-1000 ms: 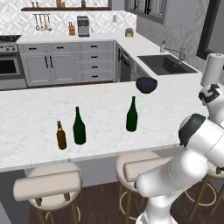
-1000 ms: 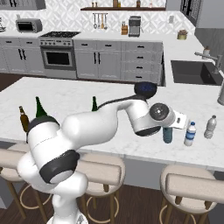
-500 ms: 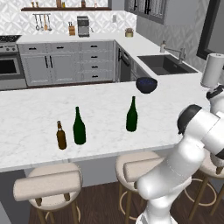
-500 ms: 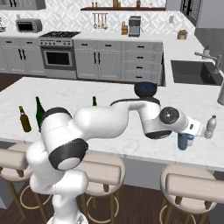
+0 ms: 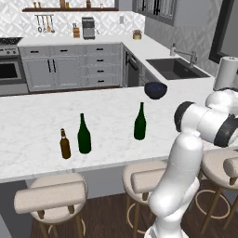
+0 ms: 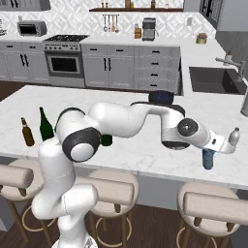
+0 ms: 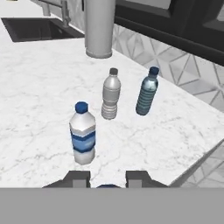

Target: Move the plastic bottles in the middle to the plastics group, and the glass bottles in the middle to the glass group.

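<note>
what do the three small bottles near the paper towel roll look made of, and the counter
The three small bottles: likely thin plastic, translucent with ribbed walls and screw caps. The counter: looks like polished pale marble, with grey veins.

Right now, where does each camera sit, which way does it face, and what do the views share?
Left base view: behind the arm on its left, facing forward and down over the island counter at the green wine bottle; the white arm rises at lower right.
Right base view: behind on its right, facing the same counter; the arm crosses from lower left, gripper shut on a bluish water bottle.
Hand view: on the hand, facing past the fingertips toward the paper-towel roll.
Shared: both base views show the brown beer bottle.
</note>
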You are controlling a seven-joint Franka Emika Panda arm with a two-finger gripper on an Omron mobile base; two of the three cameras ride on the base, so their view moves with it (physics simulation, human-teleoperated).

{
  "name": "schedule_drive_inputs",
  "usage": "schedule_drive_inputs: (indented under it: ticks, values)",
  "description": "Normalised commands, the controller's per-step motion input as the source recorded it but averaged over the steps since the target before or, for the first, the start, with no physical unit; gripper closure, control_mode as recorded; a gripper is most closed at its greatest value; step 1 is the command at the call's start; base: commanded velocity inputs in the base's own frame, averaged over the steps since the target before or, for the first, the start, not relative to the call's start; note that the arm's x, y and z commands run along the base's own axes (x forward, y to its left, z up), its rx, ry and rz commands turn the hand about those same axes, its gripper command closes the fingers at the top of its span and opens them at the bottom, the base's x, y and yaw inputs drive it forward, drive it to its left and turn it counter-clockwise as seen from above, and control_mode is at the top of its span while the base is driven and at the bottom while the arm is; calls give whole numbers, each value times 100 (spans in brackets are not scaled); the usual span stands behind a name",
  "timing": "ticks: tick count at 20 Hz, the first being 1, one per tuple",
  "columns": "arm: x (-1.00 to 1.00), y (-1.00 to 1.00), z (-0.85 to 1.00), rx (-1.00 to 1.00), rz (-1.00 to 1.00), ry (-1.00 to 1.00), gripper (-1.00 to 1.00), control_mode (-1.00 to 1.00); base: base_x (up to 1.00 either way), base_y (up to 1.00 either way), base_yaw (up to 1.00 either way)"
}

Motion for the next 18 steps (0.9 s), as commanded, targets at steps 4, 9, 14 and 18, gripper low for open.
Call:
schedule_drive_inputs:
  ticks: [4, 9, 14, 18]
  values:
    - [0, -26, -31, 10, 0, 0, 100, -100, 0, 0, 0]
    - [-5, -44, -23, 10, 0, 0, 100, -100, 0, 0, 0]
    - [-29, -58, -13, 10, 0, 0, 100, -100, 0, 0, 0]
    - [-25, -41, -23, 11, 0, 0, 100, -100, 0, 0, 0]
